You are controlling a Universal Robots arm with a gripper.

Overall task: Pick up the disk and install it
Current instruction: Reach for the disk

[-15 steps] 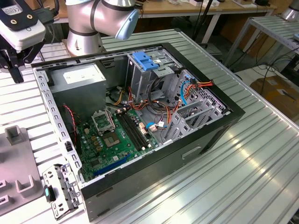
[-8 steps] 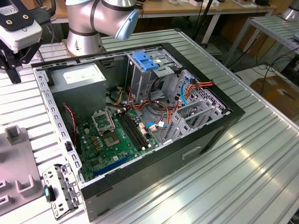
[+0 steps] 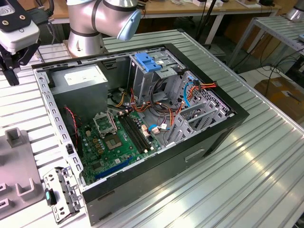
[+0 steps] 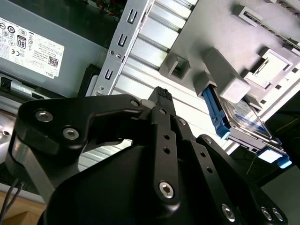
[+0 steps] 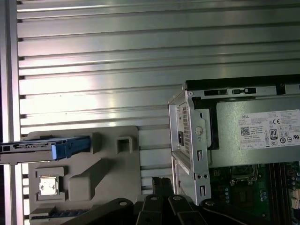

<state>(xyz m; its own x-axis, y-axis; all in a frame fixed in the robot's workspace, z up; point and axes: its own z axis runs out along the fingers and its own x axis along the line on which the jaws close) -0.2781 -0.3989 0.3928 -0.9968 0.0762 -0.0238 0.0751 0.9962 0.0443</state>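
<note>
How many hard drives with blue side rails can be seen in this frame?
1. The disk stands on edge in the grey holder tray beside the open computer case; the drive cage inside the case could hide another.

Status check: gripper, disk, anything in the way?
Gripper over the table beside the case, apart from the disk. Disk on edge in grey holder, not installed. Nothing seen blocking it.

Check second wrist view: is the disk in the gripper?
No. The disk stands on edge in the grey fixture, apart from the gripper.
</note>
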